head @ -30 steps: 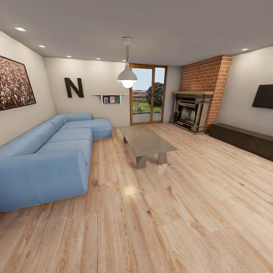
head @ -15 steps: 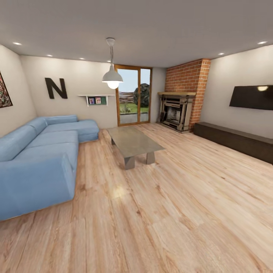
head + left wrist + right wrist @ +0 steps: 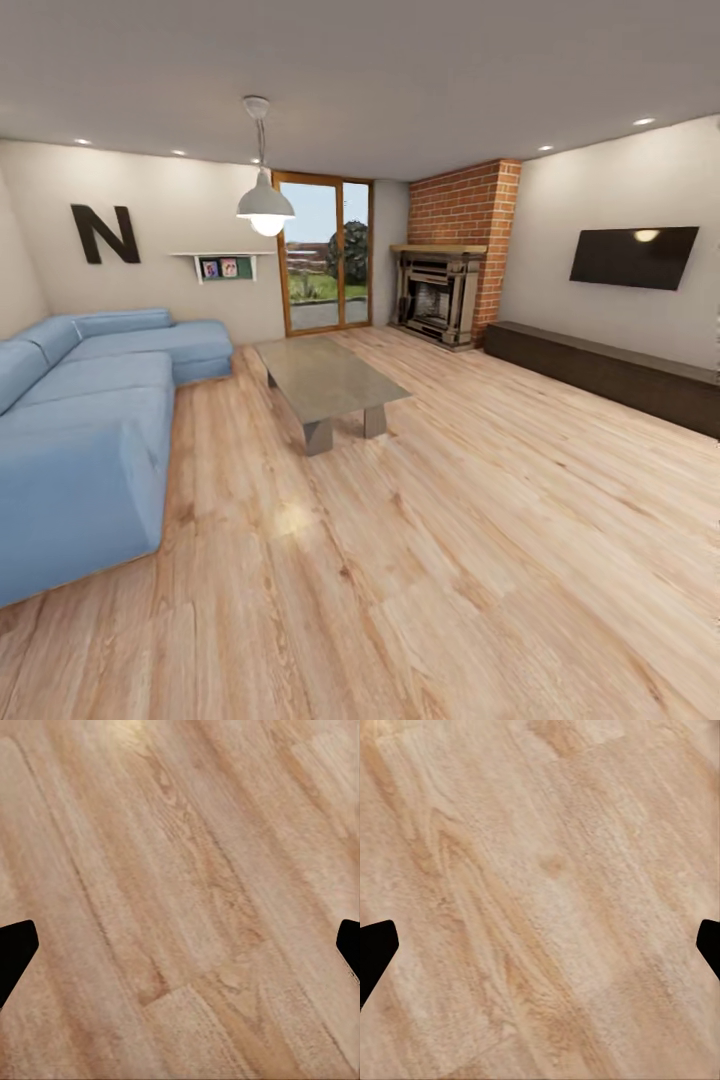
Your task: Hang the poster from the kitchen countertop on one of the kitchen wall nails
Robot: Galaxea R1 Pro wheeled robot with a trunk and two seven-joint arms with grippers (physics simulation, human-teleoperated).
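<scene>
I am in a living room; the poster, the kitchen countertop and the wall nails are out of view. In the left wrist view my left gripper is open, its two black fingertips far apart over bare wooden floor. In the right wrist view my right gripper is open in the same way, its dark fingertips at the picture's edges, with only floorboards between them.
A blue corner sofa runs along the left. A low grey coffee table stands mid-room under a pendant lamp. A brick fireplace, a wall TV and a long dark sideboard line the right. Open wooden floor lies ahead.
The camera has turned to the right: the whole room slid left in the picture, the crowd picture left the view and the TV came fully in.
</scene>
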